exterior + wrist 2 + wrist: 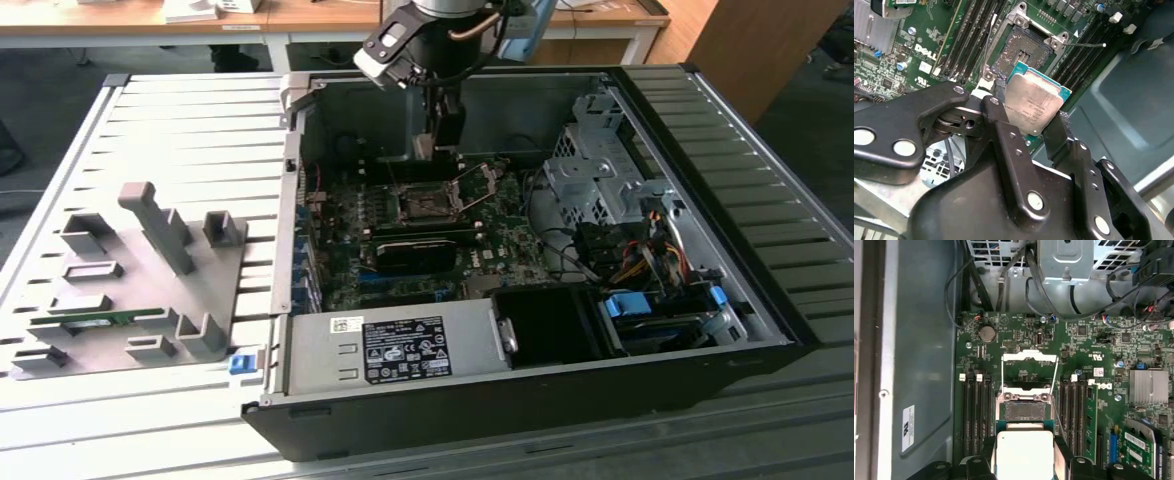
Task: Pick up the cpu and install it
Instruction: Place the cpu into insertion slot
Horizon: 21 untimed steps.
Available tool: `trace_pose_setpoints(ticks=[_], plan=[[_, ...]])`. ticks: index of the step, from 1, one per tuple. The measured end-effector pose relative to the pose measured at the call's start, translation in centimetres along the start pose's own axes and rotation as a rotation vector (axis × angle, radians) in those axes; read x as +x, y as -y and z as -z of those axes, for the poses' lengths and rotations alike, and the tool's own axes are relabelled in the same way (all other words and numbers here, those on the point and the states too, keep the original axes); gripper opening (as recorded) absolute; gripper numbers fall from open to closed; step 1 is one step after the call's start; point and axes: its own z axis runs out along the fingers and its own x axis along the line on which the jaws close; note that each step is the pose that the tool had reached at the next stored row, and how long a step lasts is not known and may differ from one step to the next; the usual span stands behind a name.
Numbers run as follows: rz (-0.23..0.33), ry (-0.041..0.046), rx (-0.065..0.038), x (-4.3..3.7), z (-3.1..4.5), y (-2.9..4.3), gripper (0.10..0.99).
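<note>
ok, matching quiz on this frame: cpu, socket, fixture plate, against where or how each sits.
1 cpu
2 socket
3 grey fixture plate

A open and empty, on the motherboard
B outside the case, on the exterior view's left
C gripped between the jaws, above the motherboard

Pairs: 1-C, 2-A, 3-B

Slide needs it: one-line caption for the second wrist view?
Fingers clamp the cpu by two edges, just short of the open, empty socket on the motherboard.
</note>
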Motion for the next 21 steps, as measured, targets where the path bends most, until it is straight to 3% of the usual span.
trace_pose_setpoints(ticks=[21], plan=[[0.021,0.0001,0.000,0.00,-3.51,0.17,0.541]])
